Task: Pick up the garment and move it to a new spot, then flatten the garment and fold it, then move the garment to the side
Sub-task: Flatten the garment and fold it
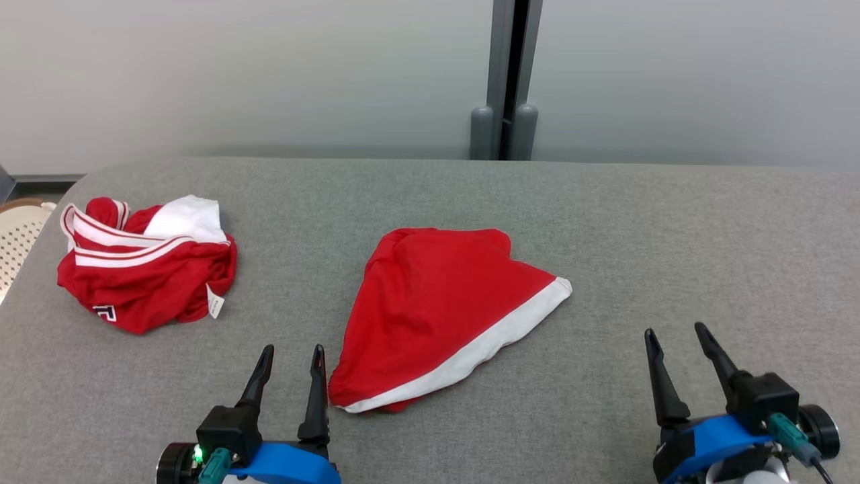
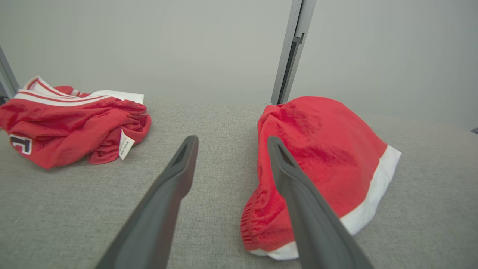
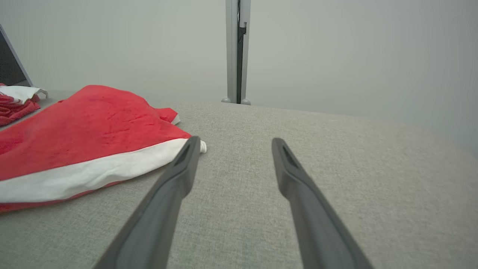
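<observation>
- The garment [image 1: 437, 309], red with a white band [image 1: 470, 349] along one edge, lies near the middle of the tabletop [image 1: 605, 215] in a loose wedge. It is mostly flat but humped and bunched at its far end.
- Nothing grips it. I judge that the work stands at the first step, picking it up to carry it to a new spot, with flattening and folding not yet done.
- The next move likely calls for a pinch on cloth at the near corner, where the band ends, with the other gripper taking the far end of the band so the piece lifts without balling up.
- The left gripper [image 1: 293, 351] has its fingers spread wide and holds nothing. Its inner finger stands just beside the garment's near corner, and whether it brushes the cloth I cannot tell.
- The right gripper [image 1: 674, 329] is likewise spread wide and empty, over bare tabletop, apart from the band's outer tip.
- A second garment [image 1: 144, 269], red with white stripes and a tag, sits crumpled well to the left. It should be kept out of any drag path.
</observation>
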